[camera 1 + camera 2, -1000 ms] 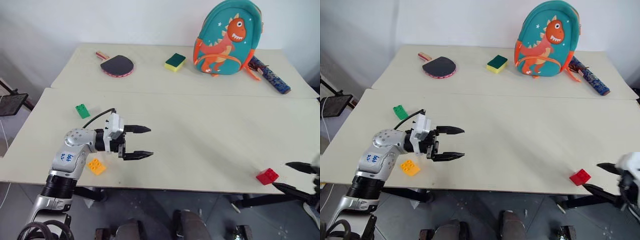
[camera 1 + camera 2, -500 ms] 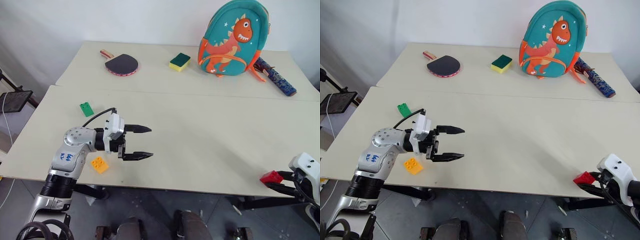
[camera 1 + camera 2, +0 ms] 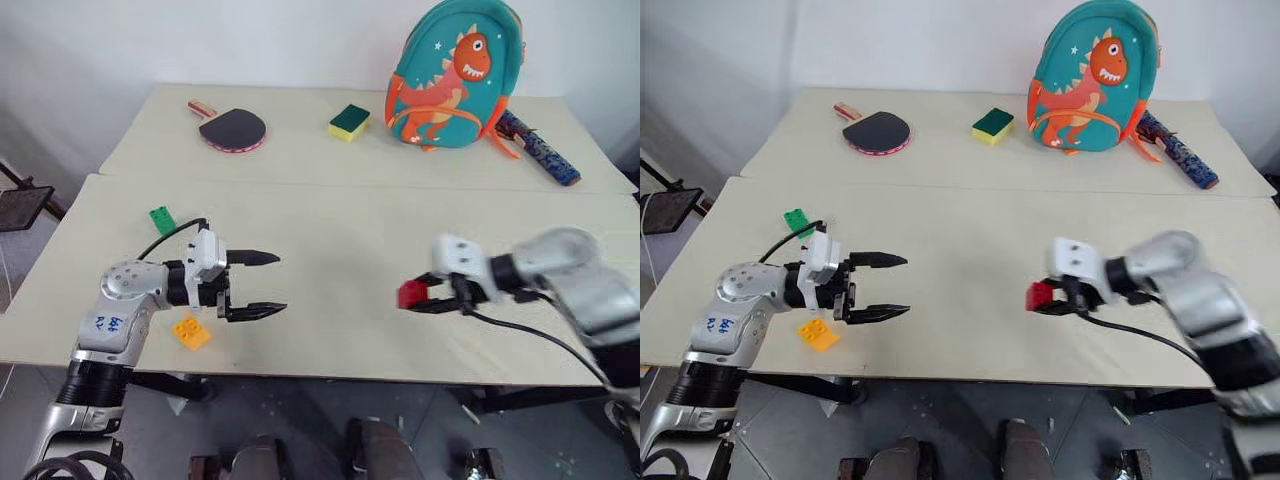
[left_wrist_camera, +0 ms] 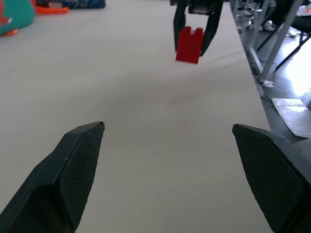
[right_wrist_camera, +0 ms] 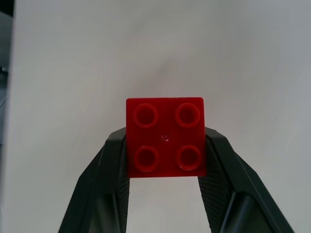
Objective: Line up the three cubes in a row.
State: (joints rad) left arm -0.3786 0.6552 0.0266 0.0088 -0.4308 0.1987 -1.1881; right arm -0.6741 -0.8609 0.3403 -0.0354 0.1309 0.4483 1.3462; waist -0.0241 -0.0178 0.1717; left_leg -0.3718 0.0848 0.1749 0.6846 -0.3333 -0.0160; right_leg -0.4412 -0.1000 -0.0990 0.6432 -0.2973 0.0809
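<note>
R pincer [image 5: 165, 145] clamps red cube [image 5: 165, 137], studs facing cam.

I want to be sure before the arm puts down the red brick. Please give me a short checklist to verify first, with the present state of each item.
1. Red brick clamped between the right gripper fingers: ok.
2. Red brick lifted off the table: ok, the left wrist view shows it hanging above the surface.
3. Table area below the brick free of objects: ok.
4. Left gripper open and apart from the right gripper: ok.
5. Green brick and yellow-orange brick lying free on the table as references: ok, both near the left arm.
6. Three bricks lined up in a row: not ok, the red brick is far to the right of the other two.
</note>
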